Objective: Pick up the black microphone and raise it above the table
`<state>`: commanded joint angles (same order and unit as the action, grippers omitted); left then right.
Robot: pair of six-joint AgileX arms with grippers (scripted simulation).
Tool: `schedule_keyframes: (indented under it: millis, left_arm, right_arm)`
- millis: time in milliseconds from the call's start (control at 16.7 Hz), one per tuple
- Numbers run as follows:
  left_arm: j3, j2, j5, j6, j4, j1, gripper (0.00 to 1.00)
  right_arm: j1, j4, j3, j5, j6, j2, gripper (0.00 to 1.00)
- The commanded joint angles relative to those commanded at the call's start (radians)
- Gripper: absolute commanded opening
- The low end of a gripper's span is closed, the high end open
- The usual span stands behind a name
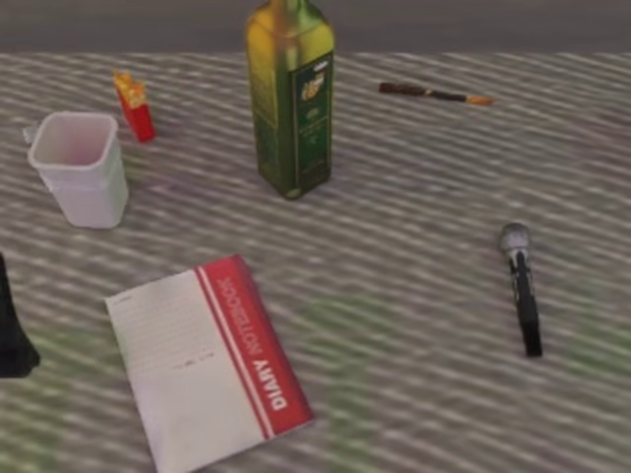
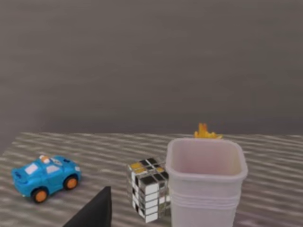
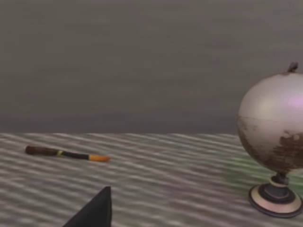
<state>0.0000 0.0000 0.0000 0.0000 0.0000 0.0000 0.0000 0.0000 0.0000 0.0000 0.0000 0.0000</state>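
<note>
I cannot tell how my jaws stand on either arm; the left arm (image 1: 14,330) sits parked at the counter's (image 1: 414,394) left edge. The black microphone (image 1: 522,288) lies flat, right of centre, head pointing away, long axis running near-to-far. A crosswise pinch could roll it.

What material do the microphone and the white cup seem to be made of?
Microphone: likely matte black plastic or metal body, no shine; the grey head looks like metal mesh. Cup: probably thin, slightly translucent white plastic, judging by its pale pinkish inside and ribbed wall.
</note>
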Motion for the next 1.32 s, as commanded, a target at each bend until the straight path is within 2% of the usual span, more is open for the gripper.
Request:
schedule_keyframes:
  millis: [240, 480, 1320]
  left_arm:
    - [0.000, 0.000, 0.000, 0.000, 0.000, 0.000, 1.00]
    - [0.000, 0.000, 0.000, 0.000, 0.000, 0.000, 1.00]
    - [0.000, 0.000, 0.000, 0.000, 0.000, 0.000, 1.00]
  right_arm:
    - [0.010, -0.019, 0.029, 0.001, 0.009, 0.031, 1.00]
    - [0.058, -0.126, 0.187, 0.012, 0.059, 0.219, 1.00]
    - [0.322, -0.765, 1.057, 0.086, 0.340, 1.566, 1.00]
